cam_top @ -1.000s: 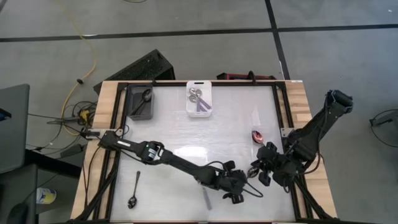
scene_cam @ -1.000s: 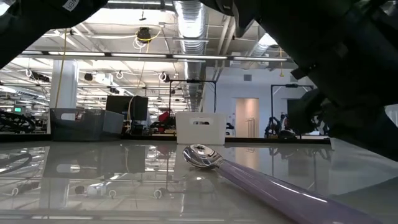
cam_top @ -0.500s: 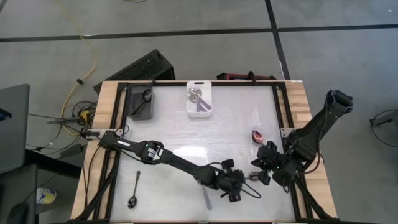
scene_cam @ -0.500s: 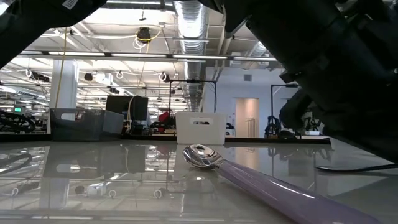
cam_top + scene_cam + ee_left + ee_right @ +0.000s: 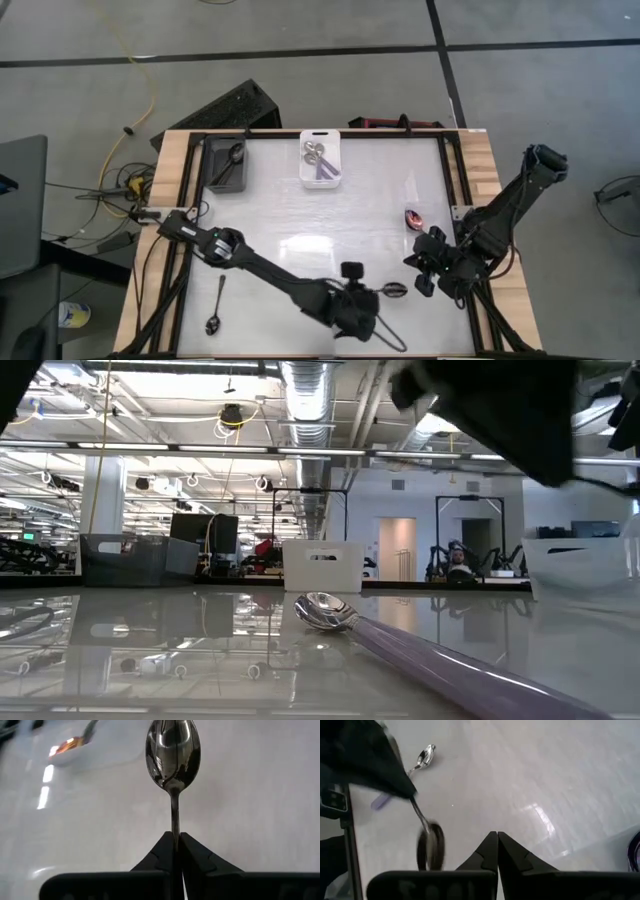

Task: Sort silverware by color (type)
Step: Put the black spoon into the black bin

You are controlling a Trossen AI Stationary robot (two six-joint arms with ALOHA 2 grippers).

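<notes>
Left hand (image 5: 372, 296) low in the centre of the high view, fingers (image 5: 165, 851) pinching the handle of a dark spoon (image 5: 173, 747), bowl jutting toward the right hand (image 5: 422, 276). Right hand at lower right, fingers (image 5: 490, 851) pressed together on nothing. On the bench (image 5: 370, 190): rainbow spoon (image 5: 412, 219) at right of centre, black spoon (image 5: 216, 308) at lower left, silver spoon with lilac handle (image 5: 330, 611) near the bottom edge. More spoons in the dark bin (image 5: 212, 181) and the white bin (image 5: 305, 172) along the top.
</notes>
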